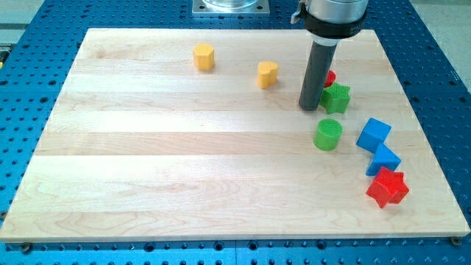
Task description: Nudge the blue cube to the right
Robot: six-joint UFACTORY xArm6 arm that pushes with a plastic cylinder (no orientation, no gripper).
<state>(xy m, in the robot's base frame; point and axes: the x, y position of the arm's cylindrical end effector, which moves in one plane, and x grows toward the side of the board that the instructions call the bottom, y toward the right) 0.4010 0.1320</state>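
The blue cube [374, 135] lies at the view's right on the wooden board [147, 169]. A second, smaller blue block [384, 159] touches it just below. My tip [310, 107] rests on the board up and to the left of the blue cube, apart from it. The tip stands right beside a green star block [337, 98] and above a green cylinder [328, 135], which lies between the tip and the blue cube's left side.
A red star block [387, 188] lies below the blue blocks near the board's right edge. A red block [330, 77] is partly hidden behind the rod. A yellow hexagonal block [204, 57] and a yellow heart block [267, 74] lie near the view's top.
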